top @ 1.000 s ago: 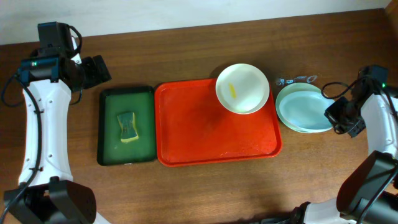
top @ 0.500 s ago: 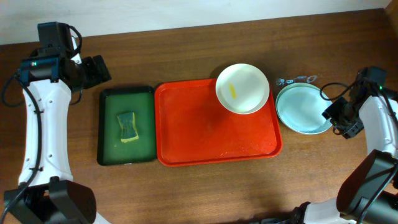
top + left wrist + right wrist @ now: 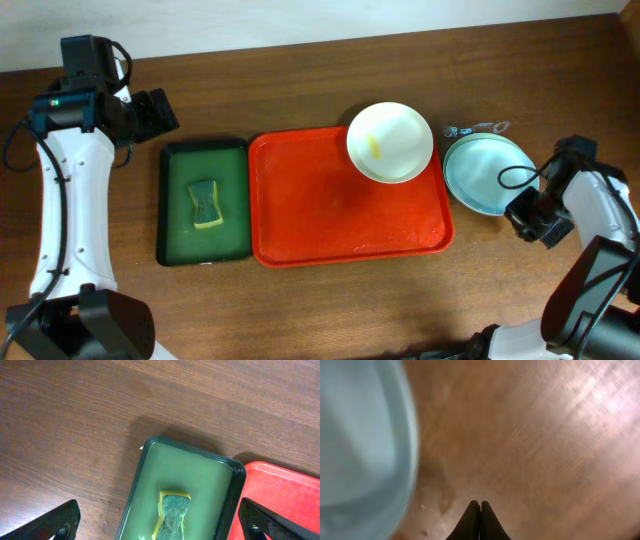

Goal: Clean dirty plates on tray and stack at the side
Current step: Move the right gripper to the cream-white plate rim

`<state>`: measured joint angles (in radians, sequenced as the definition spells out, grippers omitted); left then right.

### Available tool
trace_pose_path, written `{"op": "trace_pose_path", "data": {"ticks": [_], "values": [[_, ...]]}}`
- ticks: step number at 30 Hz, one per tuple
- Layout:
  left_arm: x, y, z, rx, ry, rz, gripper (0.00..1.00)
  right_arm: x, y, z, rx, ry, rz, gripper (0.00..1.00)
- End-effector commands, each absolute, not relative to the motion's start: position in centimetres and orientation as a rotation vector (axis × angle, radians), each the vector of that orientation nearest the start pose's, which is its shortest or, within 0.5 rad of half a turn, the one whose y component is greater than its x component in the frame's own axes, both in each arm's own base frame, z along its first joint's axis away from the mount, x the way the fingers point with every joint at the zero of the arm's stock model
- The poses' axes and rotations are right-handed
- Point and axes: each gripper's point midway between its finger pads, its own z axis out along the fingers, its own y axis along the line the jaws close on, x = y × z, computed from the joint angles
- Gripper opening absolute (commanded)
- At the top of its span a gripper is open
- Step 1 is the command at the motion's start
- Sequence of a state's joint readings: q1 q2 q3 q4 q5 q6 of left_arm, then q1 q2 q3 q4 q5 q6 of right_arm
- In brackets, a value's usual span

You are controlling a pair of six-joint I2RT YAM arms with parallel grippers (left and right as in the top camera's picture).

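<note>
The red tray [image 3: 330, 225] lies mid-table. A cream-white plate [image 3: 390, 142] with a small yellow smear sits on its far right corner, overhanging the rim. A pale blue plate [image 3: 485, 175] rests on the table right of the tray, covering whatever lies under it; it also shows in the right wrist view [image 3: 360, 450]. My right gripper [image 3: 520, 215] is shut and empty [image 3: 480, 510], low over bare wood just off that plate's near right edge. My left gripper [image 3: 165, 112] is open [image 3: 160, 527], high above the far end of the dark green tray. The pale green plate is hidden.
A dark green tray [image 3: 235, 200] left of the red one holds a yellow-and-green sponge [image 3: 205, 203], also seen in the left wrist view [image 3: 172, 512]. Small metallic bits [image 3: 475, 128] lie behind the blue plate. The red tray's corner shows in the left wrist view [image 3: 285, 492].
The offset plates at the right have come together into one outline. My right gripper has moved from the plates' right edge toward the front. The left arm has not moved.
</note>
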<state>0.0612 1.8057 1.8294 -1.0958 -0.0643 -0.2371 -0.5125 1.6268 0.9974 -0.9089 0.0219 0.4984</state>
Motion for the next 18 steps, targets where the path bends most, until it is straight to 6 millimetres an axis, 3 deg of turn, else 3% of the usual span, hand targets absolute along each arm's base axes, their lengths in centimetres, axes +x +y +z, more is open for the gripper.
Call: {"op": "trace_pose_path", "data": {"ticks": [1, 4, 6, 9, 11, 13, 17, 18], "values": [[44.2, 3.9, 22.6, -0.42, 2.589, 0.026, 0.99, 25.6, -14.1, 3.9, 1.482, 2.644, 0.022, 0.15], [44.2, 3.9, 22.6, -0.42, 2.589, 0.027, 0.99, 26.2, -14.4, 4.4, 1.457, 2.636, 0.021, 0.26], [44.2, 3.9, 22.6, -0.42, 2.589, 0.027, 0.99, 26.4, -14.5, 5.7, 1.434, 2.657, 0.02, 0.36], [44.2, 3.9, 22.6, -0.42, 2.589, 0.027, 0.99, 28.0, -15.4, 10.7, 1.326, 2.674, 0.012, 0.46], [44.2, 3.9, 22.6, -0.42, 2.589, 0.027, 0.99, 29.2, -14.8, 13.4, 1.231, 2.692, 0.058, 0.48], [44.2, 3.9, 22.6, -0.42, 2.589, 0.027, 0.99, 32.0, -11.5, 16.2, 0.999, 2.71, 0.233, 0.51], [44.2, 3.9, 22.6, -0.42, 2.589, 0.027, 0.99, 36.2, -5.9, 17.2, 0.712, 2.689, 0.315, 0.5], [44.2, 3.9, 22.6, -0.42, 2.589, 0.026, 0.99, 37.7, -3.9, 17.7, 0.569, 2.668, 0.32, 0.5]]}}
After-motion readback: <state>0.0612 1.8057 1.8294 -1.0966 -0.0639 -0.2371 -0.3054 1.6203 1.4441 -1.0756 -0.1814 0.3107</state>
